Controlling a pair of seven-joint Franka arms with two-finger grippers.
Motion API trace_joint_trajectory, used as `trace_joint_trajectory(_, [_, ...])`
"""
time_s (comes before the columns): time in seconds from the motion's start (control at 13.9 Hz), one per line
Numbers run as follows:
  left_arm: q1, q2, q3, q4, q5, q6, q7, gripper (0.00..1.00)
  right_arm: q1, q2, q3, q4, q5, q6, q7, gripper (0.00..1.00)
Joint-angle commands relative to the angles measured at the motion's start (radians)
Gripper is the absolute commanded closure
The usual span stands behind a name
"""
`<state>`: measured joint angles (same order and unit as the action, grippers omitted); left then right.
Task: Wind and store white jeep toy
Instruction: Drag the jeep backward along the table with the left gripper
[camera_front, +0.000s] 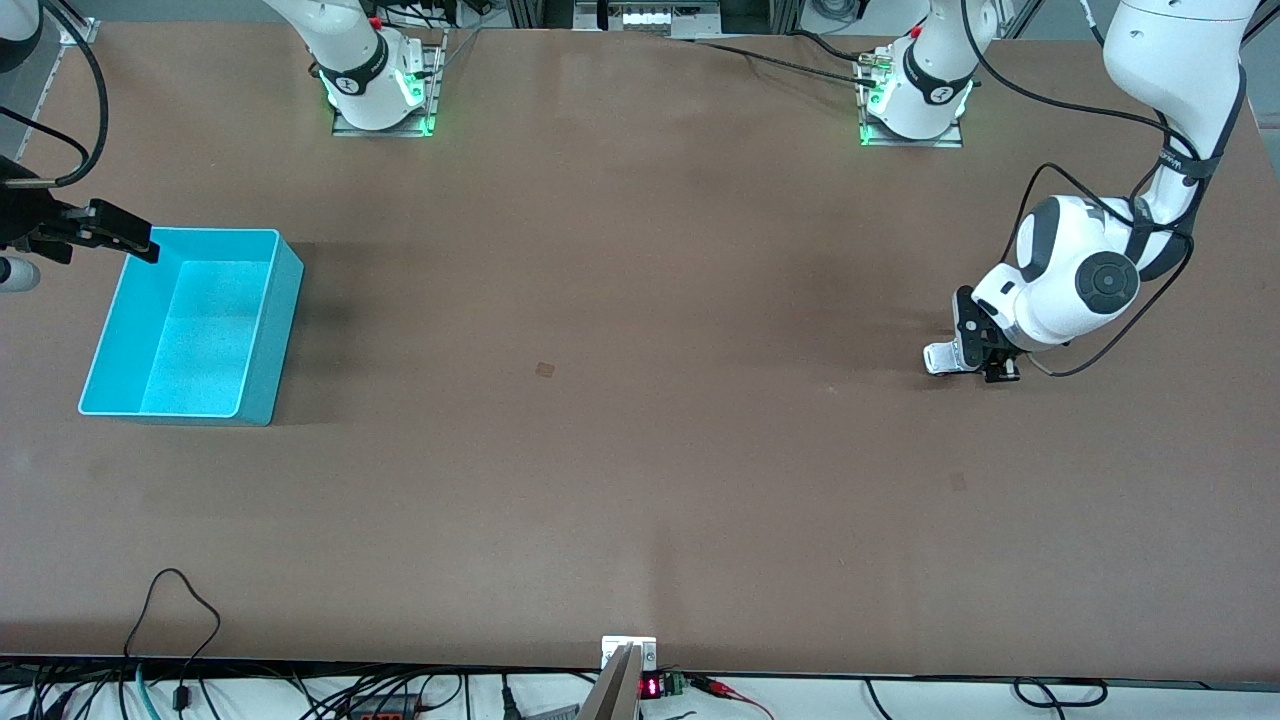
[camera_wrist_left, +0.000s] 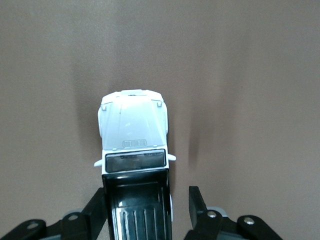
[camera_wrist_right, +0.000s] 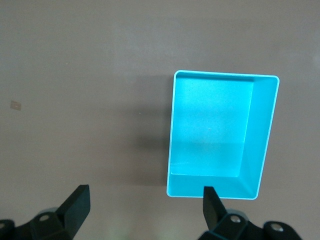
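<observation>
The white jeep toy (camera_wrist_left: 132, 127) has a black rear top and stands on the brown table toward the left arm's end; in the front view only its white nose (camera_front: 936, 358) shows beside the hand. My left gripper (camera_wrist_left: 147, 192) is low over it and straddles its black rear. One finger (camera_wrist_left: 97, 205) lies against the car's side, and a gap of table separates the other finger (camera_wrist_left: 196, 200) from it. My right gripper (camera_wrist_right: 146, 192) hangs open and holds nothing, over the table next to a corner of the turquoise bin (camera_wrist_right: 261, 135).
The turquoise bin (camera_front: 275, 330) is empty and stands at the right arm's end of the table. A small square mark (camera_front: 545, 369) lies mid-table. Cables run along the table's edge nearest the front camera.
</observation>
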<state>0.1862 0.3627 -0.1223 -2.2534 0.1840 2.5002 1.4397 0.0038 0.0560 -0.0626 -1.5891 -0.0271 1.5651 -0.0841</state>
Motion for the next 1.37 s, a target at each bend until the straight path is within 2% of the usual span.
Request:
trace_joint_trajectory(0.0, [0.018,-0.004,-0.014,-0.011,0.020,0.014,0.024,0.60,-0.001,-0.002,0.000,0.004,0.003,-0.013,-0.003,0.00])
trace_joint_trajectory(0.22, [0.018,-0.002,-0.014,-0.011,0.020,0.022,0.099,0.72,-0.001,-0.002,0.000,0.006,0.003,-0.013,-0.003,0.00])
trace_joint_trajectory(0.86, [0.019,0.016,-0.013,-0.011,0.019,0.045,0.099,0.95,0.001,-0.001,0.000,0.004,0.003,-0.013,-0.005,0.00])
trace_joint_trajectory(1.3, [0.021,0.041,-0.013,-0.011,0.019,0.058,0.048,1.00,0.004,-0.002,0.000,0.004,0.003,-0.014,-0.005,0.00])
